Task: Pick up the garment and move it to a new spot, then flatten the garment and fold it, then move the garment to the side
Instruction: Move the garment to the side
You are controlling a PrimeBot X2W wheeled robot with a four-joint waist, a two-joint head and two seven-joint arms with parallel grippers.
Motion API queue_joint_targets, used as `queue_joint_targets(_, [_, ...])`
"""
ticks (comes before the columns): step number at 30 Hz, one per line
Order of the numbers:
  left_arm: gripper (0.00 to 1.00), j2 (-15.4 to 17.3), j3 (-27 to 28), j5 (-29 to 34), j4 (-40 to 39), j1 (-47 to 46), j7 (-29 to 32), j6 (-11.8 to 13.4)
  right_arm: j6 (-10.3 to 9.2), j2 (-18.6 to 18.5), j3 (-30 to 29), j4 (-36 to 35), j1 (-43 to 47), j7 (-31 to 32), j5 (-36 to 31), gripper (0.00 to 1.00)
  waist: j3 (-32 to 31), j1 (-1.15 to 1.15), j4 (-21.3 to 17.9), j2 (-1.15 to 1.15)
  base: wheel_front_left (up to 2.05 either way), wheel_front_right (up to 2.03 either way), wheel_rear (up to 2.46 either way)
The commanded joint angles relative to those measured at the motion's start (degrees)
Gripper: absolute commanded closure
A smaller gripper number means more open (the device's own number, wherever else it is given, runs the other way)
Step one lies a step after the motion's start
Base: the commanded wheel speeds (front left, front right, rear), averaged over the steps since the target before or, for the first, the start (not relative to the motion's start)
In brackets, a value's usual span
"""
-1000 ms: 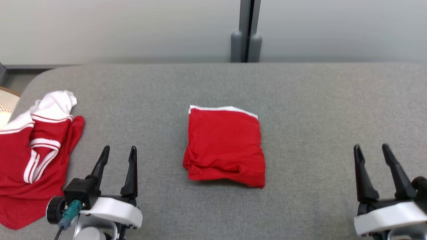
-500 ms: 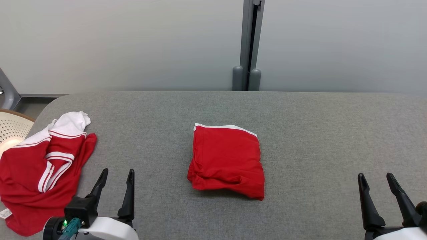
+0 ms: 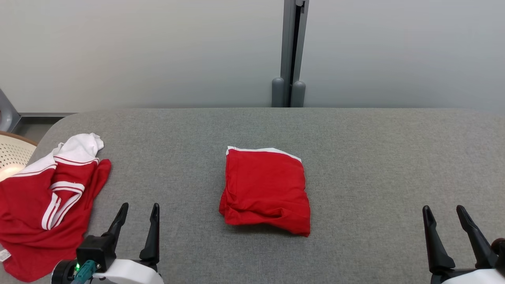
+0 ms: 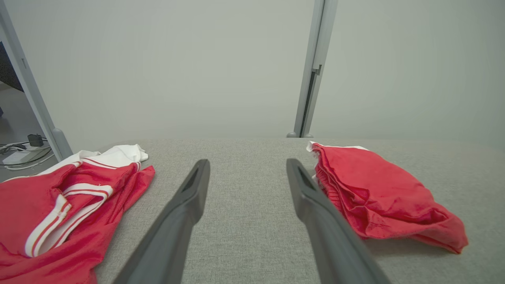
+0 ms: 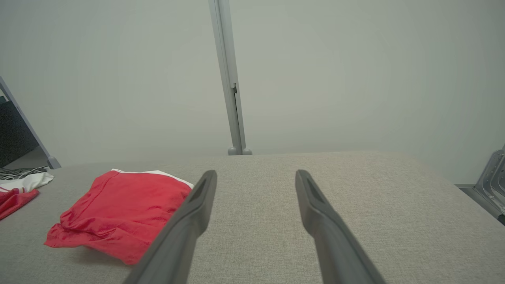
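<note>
Grey woven cloth covers the desk (image 3: 367,138) from edge to edge, smooth and flat, and its far left corner is rounded. Behind the far edge stands a pale grey wall (image 3: 158,51), split by an upright grey post (image 3: 291,47) that ends in two rounded feet at about the middle of that edge.

The folded red garment (image 3: 265,191) lies in the middle of the desk as a rough square, with a thin white strip along its far side and a bunched, thicker fold along its near side. Nothing touches it. The left wrist view shows its stacked layers side-on (image 4: 378,189), and the right wrist view shows it lying flat (image 5: 122,213).

A crumpled red and white garment (image 3: 39,205) sprawls at the left edge, well apart from the folded one, with a white sleeve end pointing toward the far left corner.

The left tool (image 3: 141,206) sits at the near edge, between the two garments, its fingers spread and holding nothing. The right tool (image 3: 442,208) sits near the near right corner, its fingers likewise spread and empty, over bare cloth.

Past the left edge a cream perforated basket (image 3: 12,154) with a brown rim shows. On the floor beyond it, the left wrist view catches some cables (image 4: 15,152). Off the right edge, the right wrist view shows a piece of metal frame (image 5: 493,173).
</note>
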Motion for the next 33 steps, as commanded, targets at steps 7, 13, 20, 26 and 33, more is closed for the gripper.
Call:
queue_joint_targets(7, [0.00, 0.2, -0.2, -0.5, -0.3, 0.5, 0.1, 0.6, -0.02, 0.0, -0.2, -0.1, -0.1, 0.4, -0.1, 0.00, 0.2, 0.00, -0.1, 0.00, 0.00, 0.00, 0.00])
queue_joint_targets(13, [0.00, 0.1, -0.5, -0.6, -0.4, -0.2, -0.1, 0.8, -0.01, 0.0, -0.9, -0.3, -0.1, 0.5, 0.0, 0.00, 0.4, 0.00, 0.1, 0.00, 0.00, 0.00, 0.00])
queue_joint_targets(20, [0.00, -0.5, -1.3, -0.8, -0.9, -2.3, -0.6, 0.5, -0.01, 0.1, -2.0, -0.8, -0.8, 1.1, -0.5, 0.00, 2.4, 0.00, 1.9, 0.00, 0.00, 0.00, 0.00])
queue_joint_targets(26, [0.00, -2.1, -2.6, -1.1, -1.9, -7.2, -1.9, 0.0, -0.02, -1.5, -2.2, 1.9, -6.1, 1.8, -0.8, 0.00, 10.0, 0.00, 5.8, 0.00, 0.00, 0.00, 0.00])
queue_joint_targets(33, [0.00, -4.2, -4.7, -2.0, -0.5, -13.8, -3.3, -0.8, -0.02, -4.6, 3.9, 12.1, -15.6, 1.1, 0.5, 0.00, 16.7, 0.00, 11.5, 0.00, 0.00, 0.00, 0.00])
